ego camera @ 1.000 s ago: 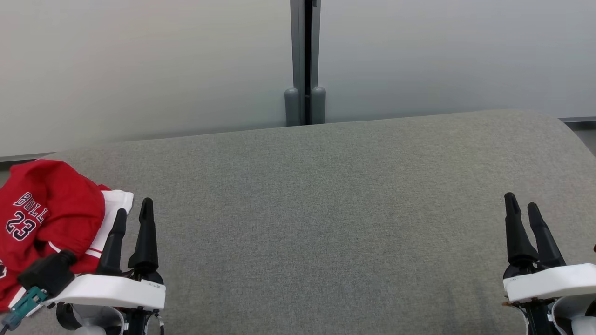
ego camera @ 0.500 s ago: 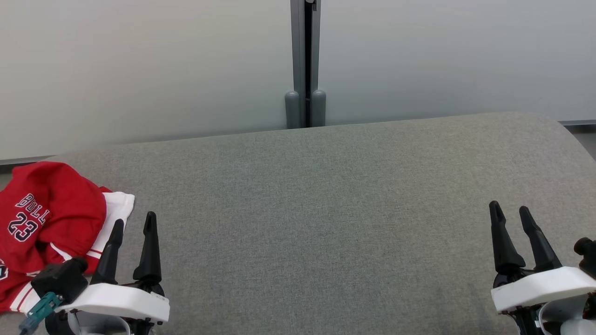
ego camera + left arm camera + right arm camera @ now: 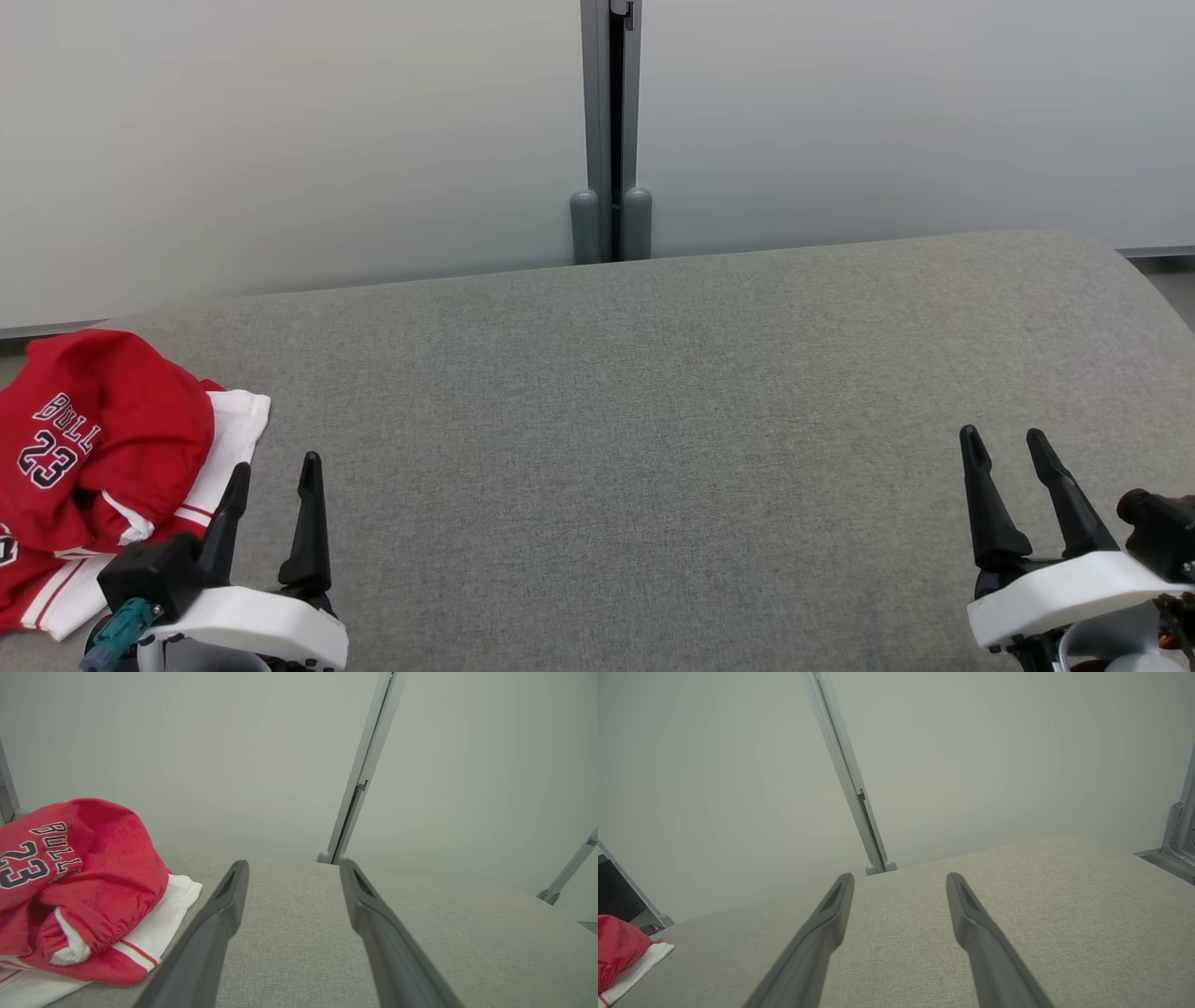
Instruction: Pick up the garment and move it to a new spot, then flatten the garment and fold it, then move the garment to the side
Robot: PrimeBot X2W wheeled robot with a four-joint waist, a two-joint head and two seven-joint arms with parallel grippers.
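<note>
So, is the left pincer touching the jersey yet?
No. In the left wrist view the left pincer has its tips clear of the jersey, cushion between.

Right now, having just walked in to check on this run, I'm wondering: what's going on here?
A two-armed robot faces a grey fabric-covered table. A red and white basketball jersey marked 23 lies bunched up at the table's left end, neither flattened nor folded. The left gripper is open and empty right beside the jersey; it is not touching the cloth. The right gripper is open and empty over bare fabric at the far right.
</note>
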